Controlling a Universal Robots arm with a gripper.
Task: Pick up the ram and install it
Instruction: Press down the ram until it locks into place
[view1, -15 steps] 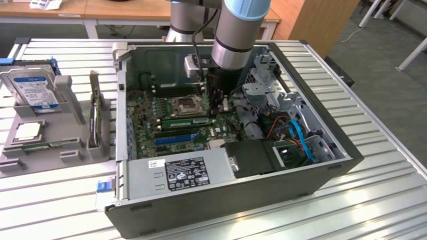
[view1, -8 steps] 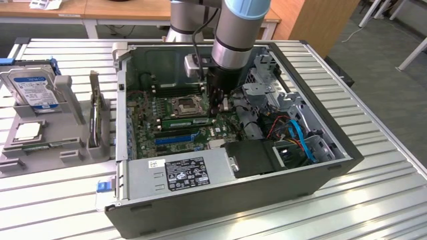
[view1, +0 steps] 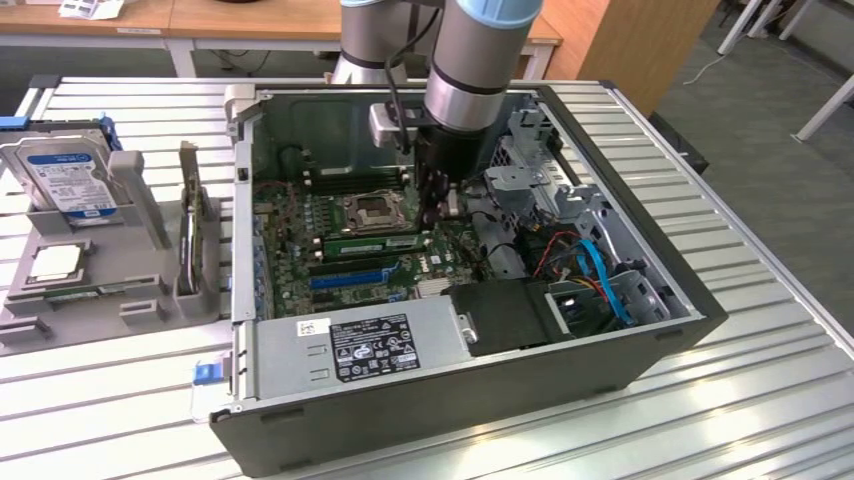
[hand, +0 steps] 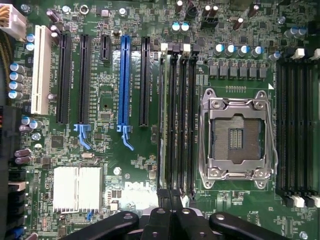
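RAM stick (hand: 161, 120): thin green board, seated edge-on in DIMM slot beside the empty CPU socket (hand: 236, 136) on the motherboard (hand: 105, 100). Light, stiff, fragile (chips and contacts); best taken by the long top edge. Gripper (hand: 170, 196) fingers fully closed at its end, apparently pressing, not clasping.

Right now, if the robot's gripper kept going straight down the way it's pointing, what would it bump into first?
Most likely the ram, standing on edge in a black memory slot beside the empty CPU socket. The shut gripper hangs right over that end of the slots, though how much gap remains is hard to judge.
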